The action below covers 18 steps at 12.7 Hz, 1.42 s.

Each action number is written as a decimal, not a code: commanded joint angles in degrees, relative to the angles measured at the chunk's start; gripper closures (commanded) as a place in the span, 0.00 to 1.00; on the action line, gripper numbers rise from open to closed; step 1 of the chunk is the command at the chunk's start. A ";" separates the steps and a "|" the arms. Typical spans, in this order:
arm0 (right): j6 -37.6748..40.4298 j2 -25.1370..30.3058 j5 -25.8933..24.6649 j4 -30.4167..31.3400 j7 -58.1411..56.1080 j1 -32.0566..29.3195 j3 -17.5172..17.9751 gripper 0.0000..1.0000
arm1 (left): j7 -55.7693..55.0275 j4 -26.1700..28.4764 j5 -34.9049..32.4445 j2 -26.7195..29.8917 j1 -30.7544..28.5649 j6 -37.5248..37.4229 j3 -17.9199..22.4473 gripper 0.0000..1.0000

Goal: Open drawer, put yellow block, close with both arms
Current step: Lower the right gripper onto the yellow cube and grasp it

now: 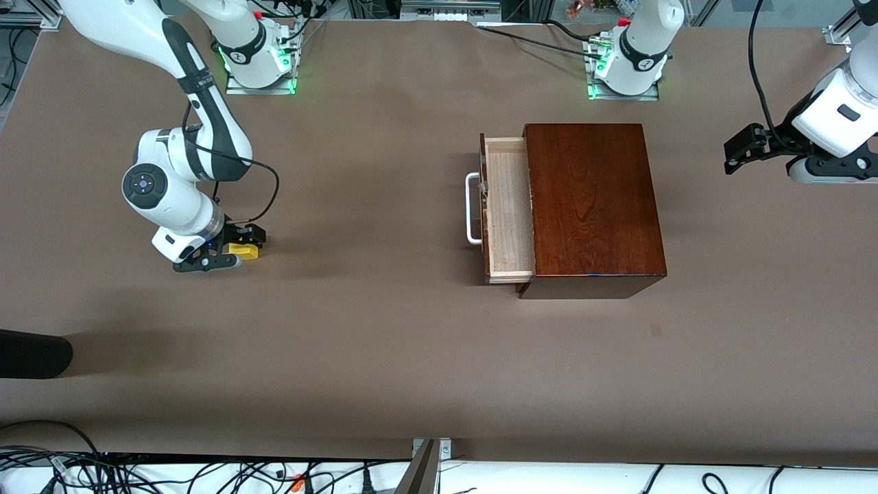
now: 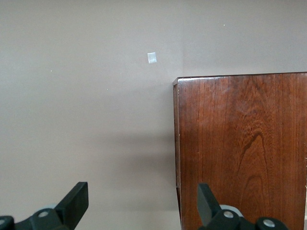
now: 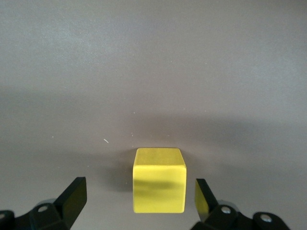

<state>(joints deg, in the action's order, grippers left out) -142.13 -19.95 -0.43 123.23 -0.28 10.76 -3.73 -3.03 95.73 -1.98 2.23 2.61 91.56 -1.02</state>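
Observation:
The yellow block (image 1: 245,252) rests on the brown table toward the right arm's end. My right gripper (image 1: 238,248) is low over it, open, with one finger on each side of the block (image 3: 159,184) and gaps showing in the right wrist view (image 3: 139,200). The drawer (image 1: 509,213) stands pulled out of the reddish-brown box (image 1: 593,206), its pale lining empty and its white handle (image 1: 472,209) pointing toward the right arm's end. My left gripper (image 1: 739,147) is open and empty, up in the air past the box at the left arm's end. In its wrist view (image 2: 142,207) the box top (image 2: 240,143) shows.
A black object (image 1: 34,353) lies at the table's edge at the right arm's end. Cables run along the table edge nearest the front camera. A small pale mark (image 2: 152,58) is on the table beside the box.

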 commanded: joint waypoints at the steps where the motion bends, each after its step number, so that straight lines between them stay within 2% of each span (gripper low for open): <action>1: -4.29 1.75 0.87 4.55 -0.51 -0.30 -0.31 0.00 | 1.18 -0.02 1.02 0.67 -0.06 -0.77 0.14 0.00; 5: -5.26 0.61 0.87 4.65 -1.13 -0.48 -1.37 0.01 | 1.18 -0.11 1.02 0.67 -0.06 -1.47 0.23 0.00; 9: -5.35 0.09 0.87 4.65 -1.04 -0.48 -1.37 0.10 | 1.10 -0.11 1.10 0.67 -0.06 -1.56 0.14 0.00; 14: -6.05 -0.79 0.87 4.74 -1.04 -0.48 -1.37 0.26 | 1.10 -0.11 1.10 0.76 -0.06 -1.56 0.14 0.00; 17: -6.05 -0.71 0.87 4.74 -1.04 -0.48 -1.46 0.62 | 1.18 -0.11 1.10 0.67 -0.06 -1.56 0.14 0.00; 18: -5.96 -0.71 0.87 4.74 -1.04 -0.48 -1.37 0.71 | 1.18 -0.11 1.10 0.67 -0.06 -1.56 0.14 0.00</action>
<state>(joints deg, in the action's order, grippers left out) -147.11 -21.13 -0.39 127.09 -0.35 10.60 -5.28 -3.03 95.73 -1.98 2.23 2.61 90.85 -0.99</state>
